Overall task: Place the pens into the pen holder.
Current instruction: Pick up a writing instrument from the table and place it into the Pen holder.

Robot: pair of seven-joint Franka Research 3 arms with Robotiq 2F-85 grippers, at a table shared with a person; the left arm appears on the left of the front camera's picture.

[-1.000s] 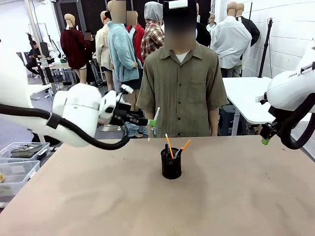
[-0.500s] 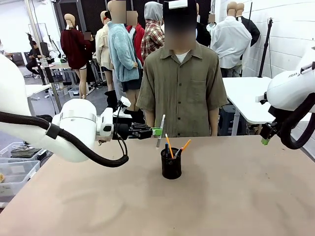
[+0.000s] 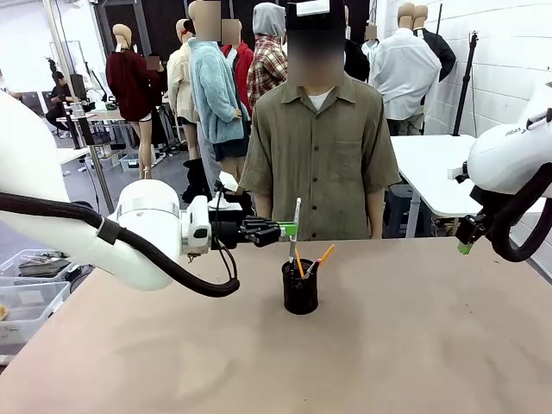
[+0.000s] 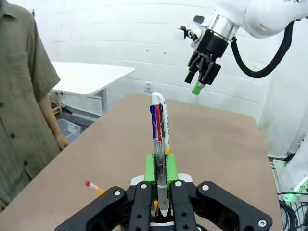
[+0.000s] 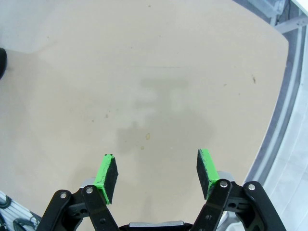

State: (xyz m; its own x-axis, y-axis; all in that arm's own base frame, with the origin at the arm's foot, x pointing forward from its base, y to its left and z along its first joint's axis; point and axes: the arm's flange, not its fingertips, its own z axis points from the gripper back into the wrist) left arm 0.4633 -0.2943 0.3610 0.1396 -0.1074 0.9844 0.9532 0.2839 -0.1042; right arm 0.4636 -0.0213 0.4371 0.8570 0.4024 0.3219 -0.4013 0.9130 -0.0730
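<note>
The small black wire-mesh cylindrical pen holder (image 3: 300,287) stands on the tan table (image 3: 414,345) in front of the person in the olive shirt (image 3: 321,155), with orange stick pens (image 3: 321,259) already leaning out of its mouth. Just above and slightly to the robot's left of the holder's rim, the left gripper (image 3: 291,230) pinches a silver-white multicolour stick pen (image 3: 296,220) between its green pads (image 4: 150,169), the pen upright with its lower tip close over the holder. The pen looks light, stiff and smooth-barrelled, so it could pivot or slide in a narrow pinch; a hold around mid-barrel, as here, seems best for keeping it vertical, and the light holder might tip if struck sideways. Compared with a second ago, the left gripper has travelled towards the holder from well to its left, and the pen, then tilted, now stands nearly plumb. The right gripper (image 5: 157,175) hangs far to the holder's right with its fingers spread and empty, unchanged.
</note>
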